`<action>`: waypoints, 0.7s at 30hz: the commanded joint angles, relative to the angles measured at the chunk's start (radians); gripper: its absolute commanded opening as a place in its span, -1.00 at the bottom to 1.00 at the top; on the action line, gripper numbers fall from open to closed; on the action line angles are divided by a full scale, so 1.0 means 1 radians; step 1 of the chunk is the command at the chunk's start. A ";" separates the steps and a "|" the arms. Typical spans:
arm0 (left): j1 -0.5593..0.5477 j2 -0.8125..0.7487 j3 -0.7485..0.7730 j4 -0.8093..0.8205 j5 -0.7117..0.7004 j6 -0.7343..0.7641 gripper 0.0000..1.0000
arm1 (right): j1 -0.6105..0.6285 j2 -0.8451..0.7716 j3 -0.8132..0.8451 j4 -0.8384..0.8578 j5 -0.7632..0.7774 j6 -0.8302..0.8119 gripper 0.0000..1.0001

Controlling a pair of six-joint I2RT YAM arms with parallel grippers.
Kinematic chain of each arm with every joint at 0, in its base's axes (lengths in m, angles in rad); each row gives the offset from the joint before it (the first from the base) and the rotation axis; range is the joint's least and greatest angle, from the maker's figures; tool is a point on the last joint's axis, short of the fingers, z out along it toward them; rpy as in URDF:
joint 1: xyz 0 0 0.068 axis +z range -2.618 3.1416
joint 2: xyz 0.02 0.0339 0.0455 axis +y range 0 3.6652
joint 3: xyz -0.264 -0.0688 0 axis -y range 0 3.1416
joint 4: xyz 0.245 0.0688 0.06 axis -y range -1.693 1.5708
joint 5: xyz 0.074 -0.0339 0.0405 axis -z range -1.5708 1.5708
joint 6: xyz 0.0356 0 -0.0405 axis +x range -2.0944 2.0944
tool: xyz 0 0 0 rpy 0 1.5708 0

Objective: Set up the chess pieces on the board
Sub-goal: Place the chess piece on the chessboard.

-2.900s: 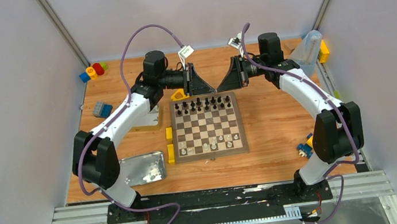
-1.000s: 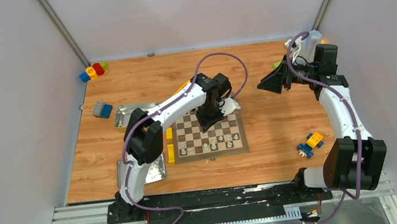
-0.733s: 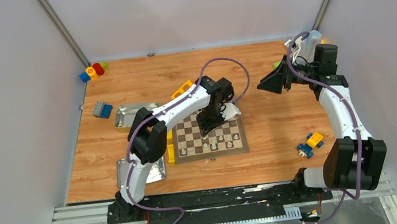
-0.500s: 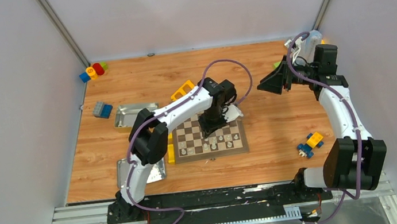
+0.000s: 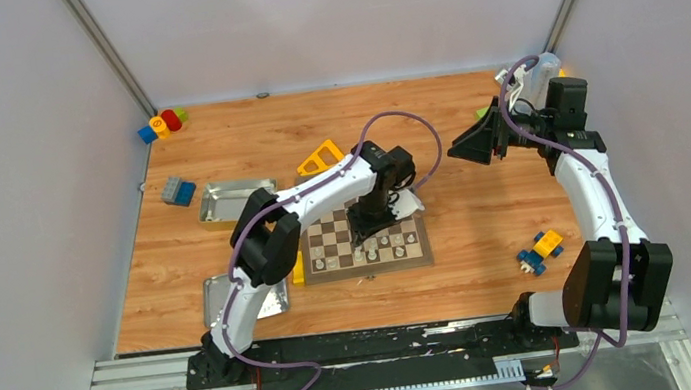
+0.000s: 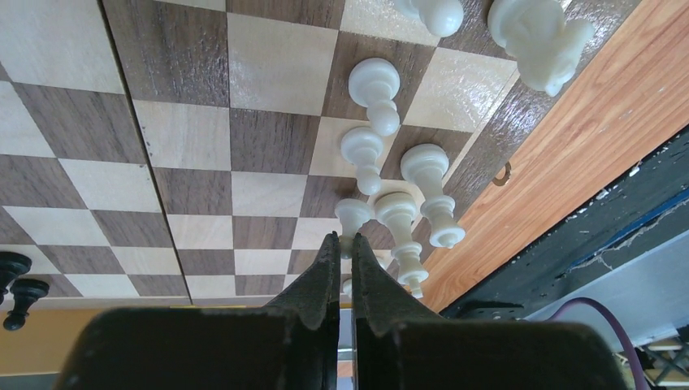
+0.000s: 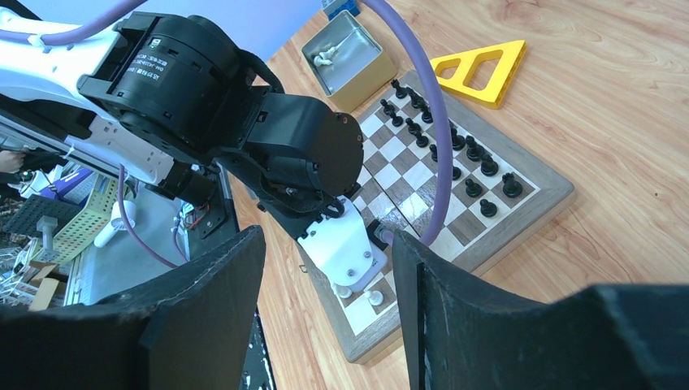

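— Over the near rows of the board (image 5: pixel 421 249), what is the left gripper (image 6: pixel 342 237) doing?
— It is hanging with its jaws pressed together, tips at the head of a white pawn (image 6: pixel 355 214); it is not pinching that pawn. Other white pieces (image 6: pixel 366 146) are standing just beside, and black pieces (image 7: pixel 471 175) are standing on the far rows.
— And the right gripper (image 7: pixel 327 244)?
— It is hovering spread wide, holding nothing, well apart to the right.
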 commanded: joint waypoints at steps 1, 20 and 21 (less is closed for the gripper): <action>-0.013 0.009 -0.002 0.001 -0.006 -0.017 -0.84 | -0.004 -0.014 -0.002 0.002 -0.036 -0.023 0.19; -0.021 0.016 0.005 0.006 -0.031 -0.022 -0.75 | -0.004 -0.010 -0.003 0.002 -0.042 -0.022 0.19; -0.023 0.017 0.005 0.007 -0.032 -0.022 -0.73 | -0.004 -0.011 -0.003 0.001 -0.042 -0.022 0.19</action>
